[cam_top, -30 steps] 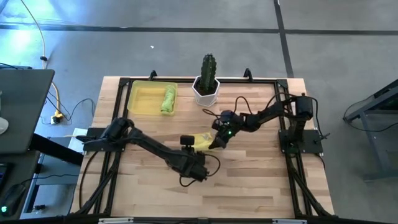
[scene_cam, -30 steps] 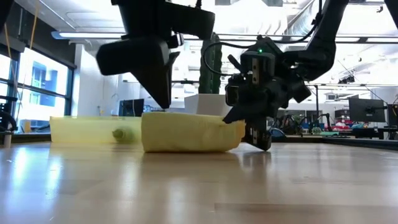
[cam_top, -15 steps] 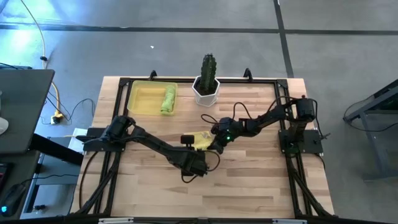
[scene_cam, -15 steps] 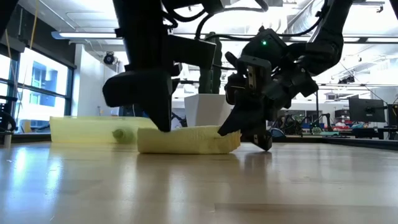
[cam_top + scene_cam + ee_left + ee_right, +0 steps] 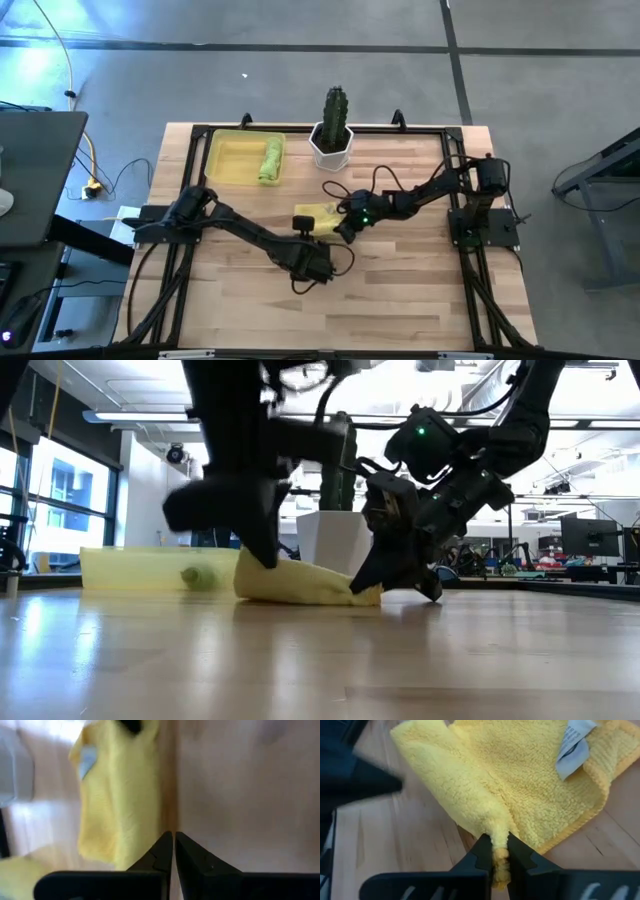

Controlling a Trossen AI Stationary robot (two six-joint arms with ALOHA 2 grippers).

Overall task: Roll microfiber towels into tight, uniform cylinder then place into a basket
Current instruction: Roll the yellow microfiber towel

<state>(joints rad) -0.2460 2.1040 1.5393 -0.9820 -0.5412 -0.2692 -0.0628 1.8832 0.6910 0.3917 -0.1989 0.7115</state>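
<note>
Yellow towel (image 5: 314, 217) flattened from earlier roll, mid-table in front of cactus pot (image 5: 331, 145), right gripper (image 5: 495, 854) clenching its edge, wrist view shows tag, left gripper (image 5: 173, 841) closed empty beside, green towel (image 5: 270, 160) in basket (image 5: 228, 160)

We see both dark arms stretched to mid-tabletop (image 5: 400, 270), near the pale yellow microfiber towel (image 5: 318, 217): left end effector (image 5: 173, 840) pressed closed, right end effector (image 5: 495, 851) pinching its fold.
</note>
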